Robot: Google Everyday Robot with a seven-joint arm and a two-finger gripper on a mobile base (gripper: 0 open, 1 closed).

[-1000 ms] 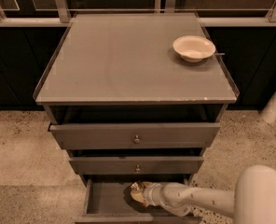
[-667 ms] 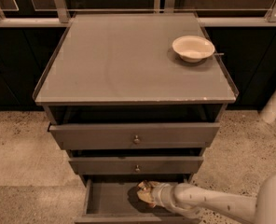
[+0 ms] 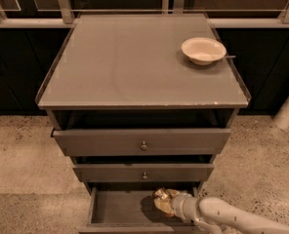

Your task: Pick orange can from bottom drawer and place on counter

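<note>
The bottom drawer [image 3: 117, 209] is pulled open at the foot of the cabinet, showing its flat grey floor. My gripper [image 3: 163, 201] reaches into it from the lower right, over the drawer's right half. It is shut on the orange can [image 3: 160, 199], which shows as a dull orange-brown, shiny shape at the end of the white arm, with a dark shadow on the drawer floor beneath it. The counter [image 3: 130, 62] is the broad grey cabinet top above, with a chipped front edge.
A white bowl [image 3: 203, 49] sits at the counter's back right. Two grey drawers with small round knobs [image 3: 143, 145] [image 3: 144, 175] stand slightly open above the bottom drawer. Speckled beige floor lies on both sides. A white pipe [image 3: 288, 108] stands at the right.
The gripper and the can have shifted a little to the right inside the bottom drawer, and the arm has drawn back toward the lower right.
</note>
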